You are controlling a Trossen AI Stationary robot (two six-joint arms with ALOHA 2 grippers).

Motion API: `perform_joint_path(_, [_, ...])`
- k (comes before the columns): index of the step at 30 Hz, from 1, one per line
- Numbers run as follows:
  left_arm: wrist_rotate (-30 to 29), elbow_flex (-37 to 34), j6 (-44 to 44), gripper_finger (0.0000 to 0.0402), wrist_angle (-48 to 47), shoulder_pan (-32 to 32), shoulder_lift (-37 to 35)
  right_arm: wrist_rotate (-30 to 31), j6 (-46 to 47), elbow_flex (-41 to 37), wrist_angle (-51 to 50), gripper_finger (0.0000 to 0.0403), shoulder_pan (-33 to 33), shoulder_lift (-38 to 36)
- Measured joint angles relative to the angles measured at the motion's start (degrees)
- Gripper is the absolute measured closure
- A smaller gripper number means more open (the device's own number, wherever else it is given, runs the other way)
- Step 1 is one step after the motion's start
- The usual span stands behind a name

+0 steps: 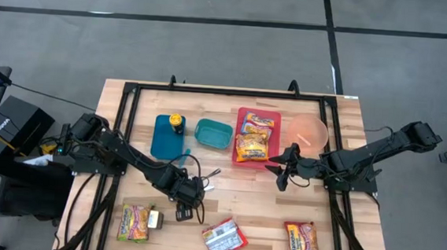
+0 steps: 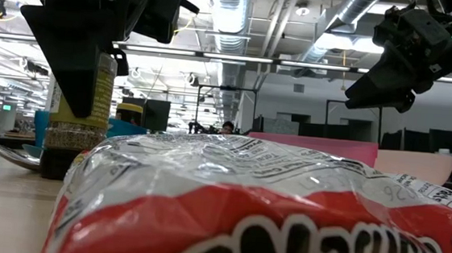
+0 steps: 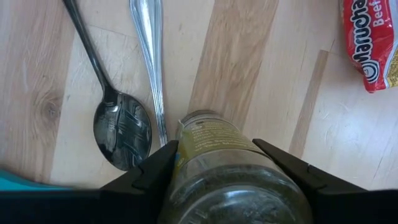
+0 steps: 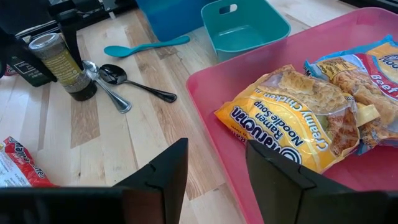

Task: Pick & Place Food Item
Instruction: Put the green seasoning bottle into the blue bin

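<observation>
Jar (image 3: 233,180) sits upside down on the table (image 1: 250,190), pinched between the two fingers of the left claw (image 1: 189,197), one finger pressed against each side of the glass. It holds a greenish seasoning and carries a yellow-green label. Just beside this claw, on the wood, lie two metal spoons (image 3: 121,124), one dark and one silver, side by side and touching the table, close to the jar's lid. A red noodle packet (image 3: 368,40) lies near the claw on its other side, apart from the jar.

The right claw (image 1: 285,175) hangs above the table at the edge of a pink tray (image 4: 385,186), its fingers spread with nothing between them. Directly ahead of it, inside the tray, lies a yellow noodle packet (image 4: 289,127), with a second packet (image 4: 354,74) next to that one and overlapping it. Beyond the tray from this claw stand a teal tub (image 4: 245,28) and a teal spoon (image 4: 143,45) on the wood, and farther off the jar in the left claw's grip.

Three more noodle packets lie along the near edge of the table: one (image 1: 135,221) just beside the left claw, one (image 1: 224,238) between the two claws, one (image 1: 300,241) nearer the right claw. A pink bowl (image 1: 308,132) rests beside the tray.
</observation>
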Motion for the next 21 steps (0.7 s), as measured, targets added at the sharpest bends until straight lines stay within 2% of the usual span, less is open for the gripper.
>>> perform_joint_path(14, [0.00,-0.02,0.00,0.0216,-0.03,0.00,-0.23,0.01,0.02,0.00,0.00,0.0246,-0.02,0.00])
perform_joint_path(21, [0.01,-0.07,-0.04,0.0227,0.41,-0.01,-4.48,0.01,0.01,0.00,-0.02,0.0246,-0.01,0.01])
